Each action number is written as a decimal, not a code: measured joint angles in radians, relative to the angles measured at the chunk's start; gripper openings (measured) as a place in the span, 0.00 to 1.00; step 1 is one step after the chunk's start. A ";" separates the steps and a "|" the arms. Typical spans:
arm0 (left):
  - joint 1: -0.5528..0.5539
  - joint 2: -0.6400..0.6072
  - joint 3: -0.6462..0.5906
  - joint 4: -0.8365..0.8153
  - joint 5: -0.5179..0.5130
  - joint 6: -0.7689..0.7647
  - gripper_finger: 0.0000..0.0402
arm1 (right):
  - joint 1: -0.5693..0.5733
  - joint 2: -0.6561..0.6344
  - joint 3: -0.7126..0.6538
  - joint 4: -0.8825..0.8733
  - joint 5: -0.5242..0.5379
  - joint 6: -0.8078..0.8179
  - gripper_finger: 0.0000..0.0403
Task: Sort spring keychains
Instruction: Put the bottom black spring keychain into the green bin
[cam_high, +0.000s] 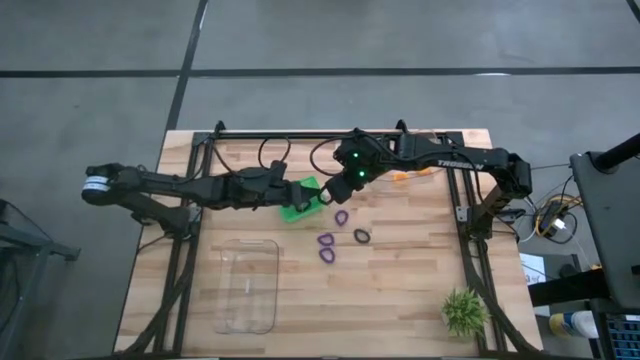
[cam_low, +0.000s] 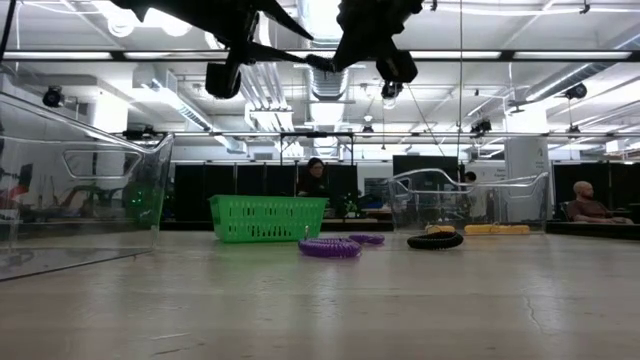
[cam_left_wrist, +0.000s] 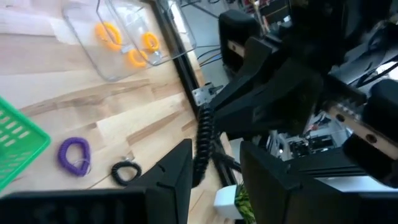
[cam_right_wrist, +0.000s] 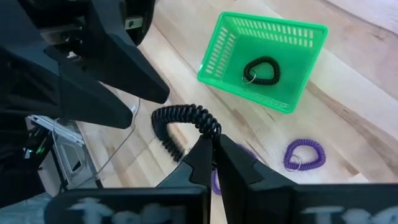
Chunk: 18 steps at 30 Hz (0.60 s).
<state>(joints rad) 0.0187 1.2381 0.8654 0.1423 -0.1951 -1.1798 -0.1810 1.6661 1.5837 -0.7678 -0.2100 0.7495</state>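
Pinching black keychain (cam_right_wrist: 186, 121), right fingers (cam_right_wrist: 214, 163); left fingers (cam_left_wrist: 214, 177) parted, basket (cam_right_wrist: 264, 59) holding another.

From my station the tabletop (cam_high: 400, 280) is evenly lit from above, with soft, faint shadows and no hard glare on the wood. Level across the table I look straight into bright ceiling strip lights (cam_low: 330, 55), so both arms overhead read as black silhouettes and the near wood is soft. Both wrist cameras blur their own fingers (cam_left_wrist: 180, 180) at close range; the green bin (cam_right_wrist: 264, 62) stays sharp, and the clear bin (cam_low: 80, 190) catches reflections.
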 joint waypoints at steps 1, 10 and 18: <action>0.000 0.000 0.000 0.004 0.000 0.001 0.31 | 0.000 0.000 0.000 0.001 0.000 0.000 0.02; 0.000 0.014 -0.002 -0.011 0.000 0.000 0.31 | 0.000 -0.001 0.000 0.042 0.001 0.000 0.02; 0.000 0.024 -0.002 -0.003 0.008 0.003 0.30 | 0.000 -0.001 0.000 0.054 0.000 0.006 0.02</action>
<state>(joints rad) 0.0189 1.2621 0.8639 0.1392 -0.1873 -1.1764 -0.1814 1.6650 1.5837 -0.7138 -0.2100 0.7551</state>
